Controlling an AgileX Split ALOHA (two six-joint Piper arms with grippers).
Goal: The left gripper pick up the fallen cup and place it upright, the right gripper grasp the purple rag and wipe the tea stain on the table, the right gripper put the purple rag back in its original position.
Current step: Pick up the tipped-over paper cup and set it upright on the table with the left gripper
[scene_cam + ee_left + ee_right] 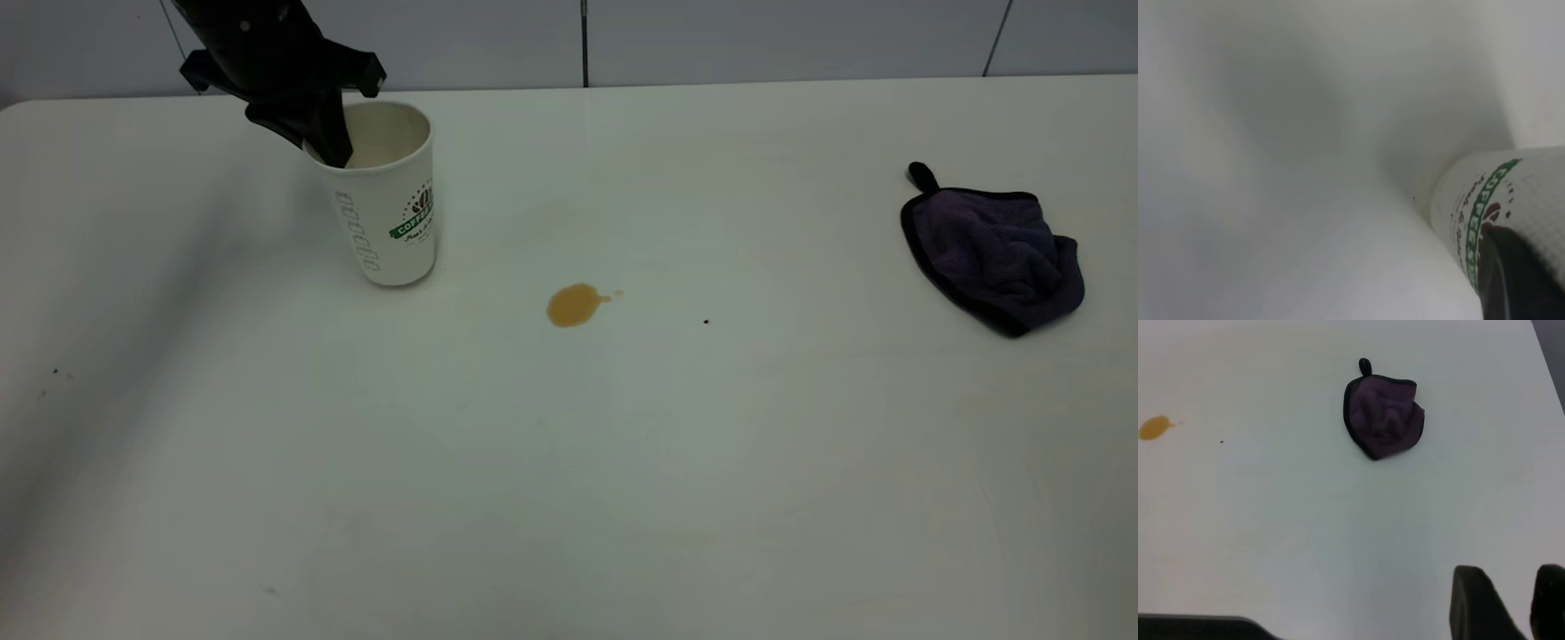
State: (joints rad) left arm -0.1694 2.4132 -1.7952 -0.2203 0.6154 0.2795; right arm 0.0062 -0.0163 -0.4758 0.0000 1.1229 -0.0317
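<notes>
The white paper cup with the green-and-black coffee logo stands upright at the far left of the table, its base at the tabletop. My left gripper is shut on the cup's rim, one finger inside and one outside; the left wrist view shows the cup wall beside a black finger. The brown tea stain lies mid-table and also shows in the right wrist view. The purple rag lies crumpled at the far right. My right gripper is open and empty, well above the table, apart from the rag.
A tiny dark speck lies right of the stain. A grey panelled wall runs behind the table's far edge. A few faint specks lie near the left edge.
</notes>
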